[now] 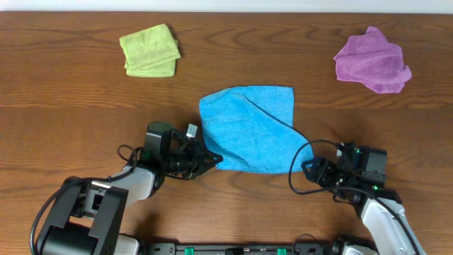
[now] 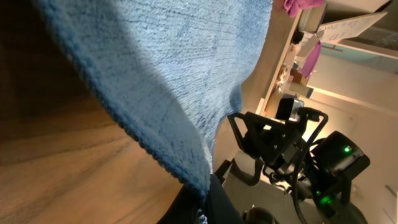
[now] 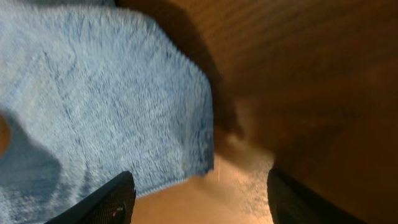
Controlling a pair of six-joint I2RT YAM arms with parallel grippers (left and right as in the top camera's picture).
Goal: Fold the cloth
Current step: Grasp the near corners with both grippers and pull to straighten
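The blue cloth (image 1: 251,127) lies in the middle of the table, with a fold line running across its upper right part. My left gripper (image 1: 212,161) is shut on the cloth's near left corner; in the left wrist view the cloth (image 2: 168,68) runs down into the pinched jaws (image 2: 202,208). My right gripper (image 1: 309,170) is open at the cloth's near right corner. In the right wrist view the open fingers (image 3: 199,202) straddle the cloth's corner (image 3: 99,99), with bare table to the right.
A folded green cloth (image 1: 149,50) lies at the back left. A crumpled purple cloth (image 1: 372,61) lies at the back right. A black cable (image 1: 297,173) loops by the right arm over the cloth's edge.
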